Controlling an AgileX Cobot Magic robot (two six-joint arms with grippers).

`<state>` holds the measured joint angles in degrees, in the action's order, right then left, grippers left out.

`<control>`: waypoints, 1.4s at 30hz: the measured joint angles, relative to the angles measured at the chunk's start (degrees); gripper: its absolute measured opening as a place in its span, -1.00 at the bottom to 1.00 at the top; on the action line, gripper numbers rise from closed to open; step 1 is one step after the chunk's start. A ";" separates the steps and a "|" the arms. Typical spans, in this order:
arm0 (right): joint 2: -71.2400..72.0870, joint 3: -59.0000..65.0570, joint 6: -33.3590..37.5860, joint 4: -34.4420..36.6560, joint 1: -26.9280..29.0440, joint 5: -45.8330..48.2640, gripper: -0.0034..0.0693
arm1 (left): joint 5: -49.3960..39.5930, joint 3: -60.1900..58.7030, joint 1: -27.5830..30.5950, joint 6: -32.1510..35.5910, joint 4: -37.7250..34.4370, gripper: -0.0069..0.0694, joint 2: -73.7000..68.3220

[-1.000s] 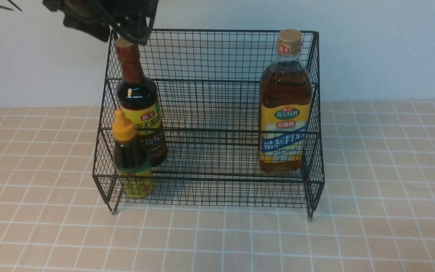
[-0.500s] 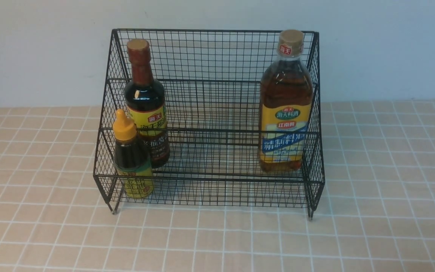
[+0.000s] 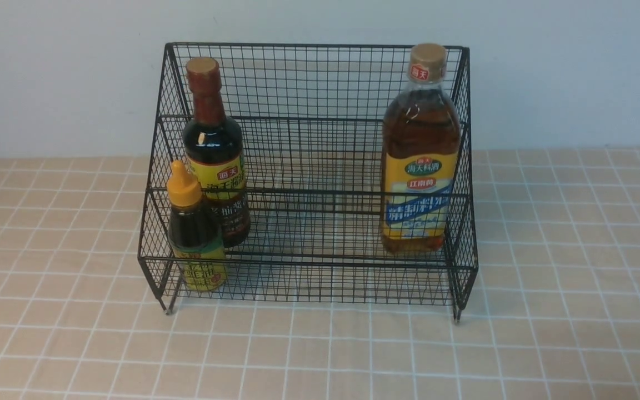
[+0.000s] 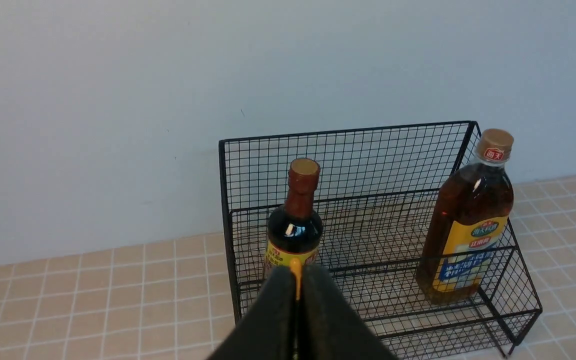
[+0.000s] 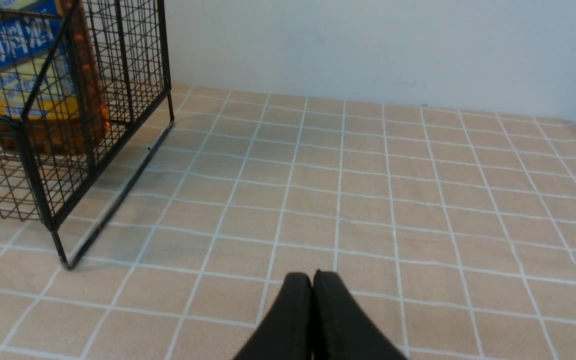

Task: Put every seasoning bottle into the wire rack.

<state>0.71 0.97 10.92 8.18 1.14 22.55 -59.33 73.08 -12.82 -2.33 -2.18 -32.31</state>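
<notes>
On the amber bottle (image 3: pixel 420 150) I read 海天 in a red badge on the neck, then 海天料酒 in a green oval and 江南黄 on a red strip of the yellow label (the white characters on the blue band stay unclear). My soy bottle (image 3: pixel 214 155) shows 海天 in red; the small bottle's (image 3: pixel 193 233) label I cannot read.

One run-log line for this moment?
soy bottle, yellow-capped bottle, amber bottle: in rack | left gripper shut | right gripper shut

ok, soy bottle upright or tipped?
Upright. The soy bottle stands on its base inside the wire rack, neck vertical, behind the yellow-capped bottle.
</notes>
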 joint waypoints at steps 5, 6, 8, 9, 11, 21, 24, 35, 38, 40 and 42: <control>0.00 0.00 0.00 0.00 0.00 0.00 -0.94 | 3.68 -13.24 0.00 0.42 1.09 -0.84 13.27; 0.00 0.00 0.00 0.00 0.00 0.00 -0.94 | 3.77 -15.40 0.00 0.42 1.13 -0.84 15.54; 0.00 0.00 0.00 0.00 0.00 0.00 -0.94 | 3.77 -19.15 0.00 0.42 1.13 -0.84 19.20; 0.00 0.00 0.00 0.00 0.00 0.00 -0.94 | 3.77 -20.69 0.00 0.47 1.13 -0.84 20.96; 0.00 0.00 0.00 0.00 0.00 0.00 -0.94 | 4.00 -23.54 0.00 0.52 1.36 -0.84 24.40; 0.00 0.00 0.00 0.00 0.00 0.00 -0.94 | 4.67 -27.06 0.06 0.53 6.07 -0.84 28.51; 0.00 0.00 0.00 0.00 0.00 0.00 -0.94 | 8.57 -30.41 1.24 0.53 6.95 -0.84 29.76; 0.00 0.00 0.00 0.00 0.00 0.00 -0.94 | 39.15 -62.68 12.34 1.44 5.00 -0.84 33.25; 0.00 0.00 0.00 0.00 0.00 0.00 -0.94 | 42.01 -67.99 12.36 1.44 4.88 -0.84 33.25; 0.00 0.00 0.00 0.00 0.00 0.00 -0.94 | 42.87 -70.98 12.36 1.50 4.87 -0.84 33.25; 0.00 0.00 0.00 0.00 0.00 0.00 -0.94 | 42.83 -73.97 12.41 1.50 4.76 -0.84 33.19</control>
<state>0.71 0.97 10.92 8.18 1.14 22.55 -16.50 -0.88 -0.41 -0.83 2.58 0.89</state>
